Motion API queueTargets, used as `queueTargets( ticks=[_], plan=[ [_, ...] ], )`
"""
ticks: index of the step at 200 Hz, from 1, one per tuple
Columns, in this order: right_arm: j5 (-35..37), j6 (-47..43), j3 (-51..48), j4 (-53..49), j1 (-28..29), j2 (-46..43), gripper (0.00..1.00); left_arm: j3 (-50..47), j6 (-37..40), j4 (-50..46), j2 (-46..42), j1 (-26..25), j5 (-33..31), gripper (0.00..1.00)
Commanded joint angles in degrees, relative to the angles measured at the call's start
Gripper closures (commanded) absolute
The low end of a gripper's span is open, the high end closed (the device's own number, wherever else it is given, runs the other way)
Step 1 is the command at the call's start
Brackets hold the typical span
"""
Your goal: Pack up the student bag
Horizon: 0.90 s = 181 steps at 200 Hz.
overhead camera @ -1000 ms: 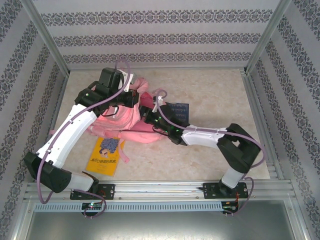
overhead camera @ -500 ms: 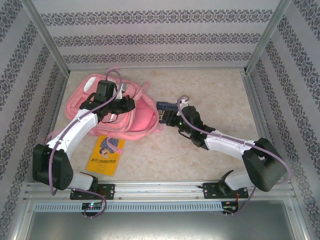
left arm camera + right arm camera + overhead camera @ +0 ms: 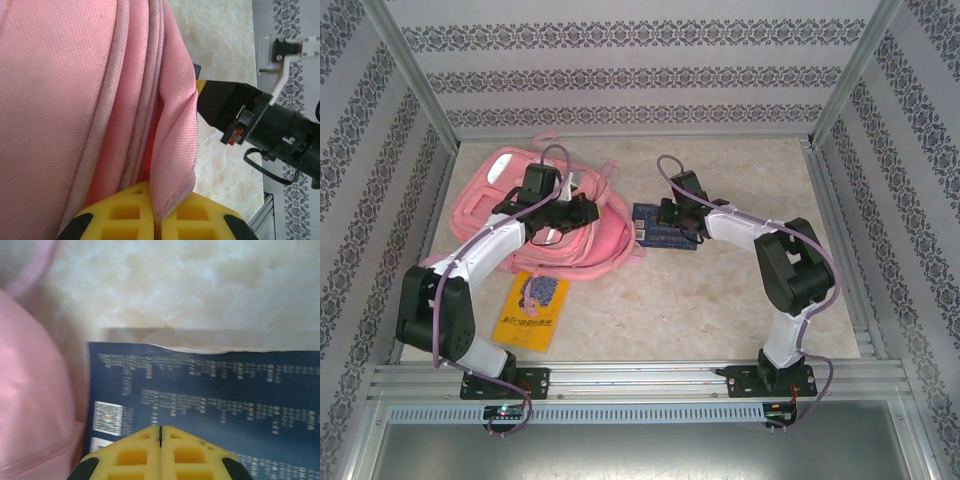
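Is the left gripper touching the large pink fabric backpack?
Touching: in the left wrist view the left gripper pinches a seam fold of the pink backpack.

From above, hides the middle of the pink backpack (image 3: 500, 190) behind the left arm (image 3: 485, 250) and the far edge of the blue book (image 3: 665, 238) under the right arm (image 3: 725, 222). Close up, blurs the book's white print beyond reading and crops its right side.
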Motion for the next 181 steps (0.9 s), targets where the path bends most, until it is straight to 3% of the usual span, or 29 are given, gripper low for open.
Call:
queueTargets(
  ticks=[1, 42, 82, 111, 140, 163, 181],
  plan=[
    [4.36, -2.88, 3.51, -11.3, -0.71, 3.66, 1.0, 1.87, 0.06, 1.68, 2.45, -2.79, 3.13, 0.91],
    [8.54, -0.75, 2.54, -17.23, -0.57, 4.38, 1.0, 0.85, -1.66, 3.28, 4.14, -6.28, 4.25, 0.88],
    [8.31, 0.6, -8.37, -14.69, 0.31, -3.05, 1.0, 1.48, -1.06, 1.64, 6.06, -12.44, 4.35, 0.82],
    [6.66, 4.19, -18.44, -11.39, 1.78, -9.51, 1.0, -0.6, -1.26, 0.88, 2.85, -13.12, -1.05, 0.61],
    [5.74, 11.45, -29.02, -6.65, 8.75, -17.81, 1.0, -1.3, 0.82, -2.11, -3.41, -13.18, -8.94, 0.44],
    [2.04, 15.97, -34.92, -1.17, 15.66, -24.77, 1.0, -3.63, 0.17, -1.21, -7.28, -13.4, -9.84, 0.43],
    [-0.86, 16.12, -37.38, -1.08, 16.52, -31.33, 0.97, -5.19, -0.49, -0.89, -9.09, -16.14, -10.71, 0.44]
  ],
)
